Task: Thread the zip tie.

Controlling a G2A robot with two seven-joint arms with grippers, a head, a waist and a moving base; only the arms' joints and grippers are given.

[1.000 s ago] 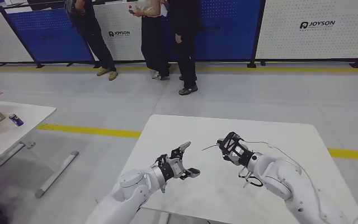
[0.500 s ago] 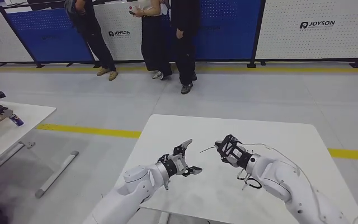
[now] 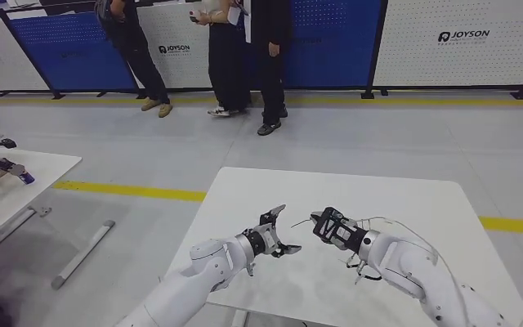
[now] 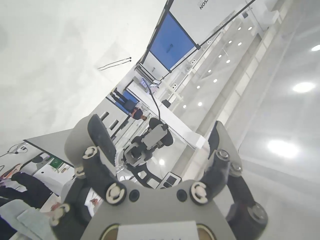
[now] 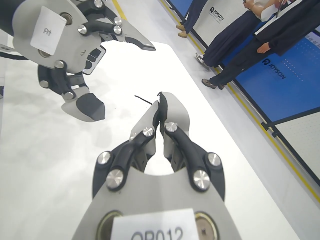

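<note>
I'm pinching the zip tie [image 5: 142, 98] in my clenched right claw [image 3: 319, 222] over the worktop [image 3: 409, 192], its thin tip poking toward nine o'clock, where my left claw [image 3: 286, 230] is hovering released, just beside.

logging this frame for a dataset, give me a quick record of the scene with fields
table: white, under both arms
left gripper: open, empty
right gripper: shut on zip tie
zip tie: thin black end sticks out of the right gripper toward the left gripper
gap: tie end and left gripper apart
</note>
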